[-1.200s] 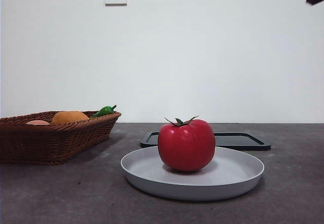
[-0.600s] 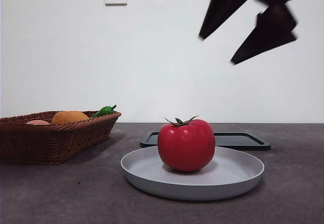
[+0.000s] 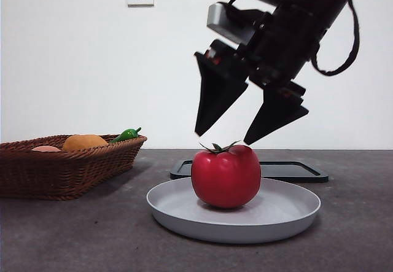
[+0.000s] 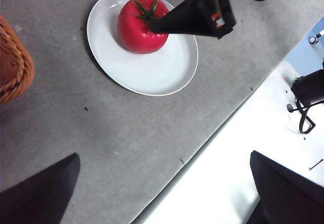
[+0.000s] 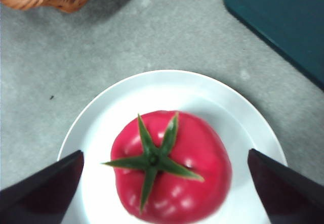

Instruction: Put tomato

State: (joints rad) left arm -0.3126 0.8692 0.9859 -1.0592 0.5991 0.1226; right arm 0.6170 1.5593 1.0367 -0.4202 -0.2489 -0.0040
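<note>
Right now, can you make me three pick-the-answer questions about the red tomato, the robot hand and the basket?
1. Where does the glossy round red tomato sit?
A. in the basket
B. on the round grey plate
C. on the black tray

2. What colour is the small pepper in the brown wicker basket?
A. green
B. yellow
C. purple

3. How is the right hand?
A. shut on the tomato
B. open, above the tomato
C. out of view

Answers: 1 B, the tomato rests on the plate. 2 A, the pepper at the basket's rim is green. 3 B, its jaws stand apart just over the stem, touching nothing.

The tomato [image 3: 226,176] sits on the plate [image 3: 288,218], basket [image 3: 61,167] to its left, tray [image 3: 295,171] behind.
</note>
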